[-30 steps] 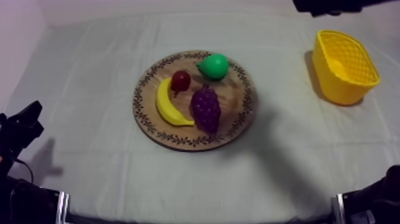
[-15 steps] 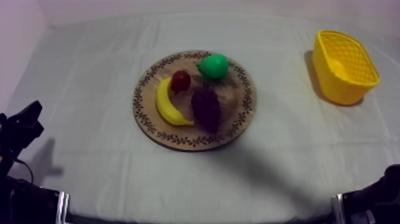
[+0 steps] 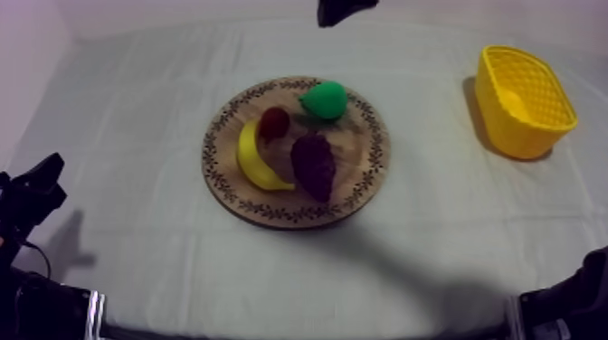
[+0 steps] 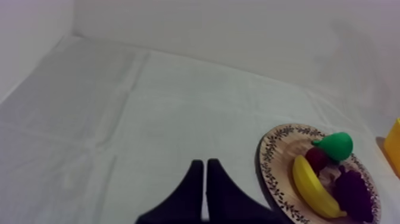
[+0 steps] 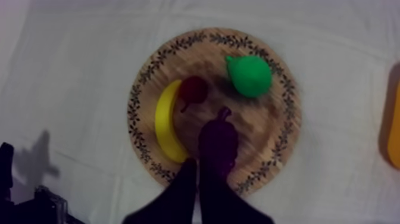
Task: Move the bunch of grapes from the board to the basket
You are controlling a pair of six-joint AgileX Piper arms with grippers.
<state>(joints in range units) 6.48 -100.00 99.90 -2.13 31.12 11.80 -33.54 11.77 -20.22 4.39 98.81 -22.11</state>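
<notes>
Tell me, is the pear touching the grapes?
Apart. The right wrist view looks down on the pear and the bunch of grapes, with bare wooden board between them. The top view shows the same gap.

Lab-like test bench: cloth-draped table (image 3: pixel 136 118), bare white walls (image 4: pixel 238 36).

We see the dark purple bunch of toy grapes (image 3: pixel 314 165) lying on its side on the round wooden board with a patterned rim (image 3: pixel 365 154). It rests on the board's near right part, its stem end pointing toward the board's middle. The board lies flat at the table's middle. The yellow latticed basket (image 3: pixel 525 98) stands upright at the far right, well apart from the board.
</notes>
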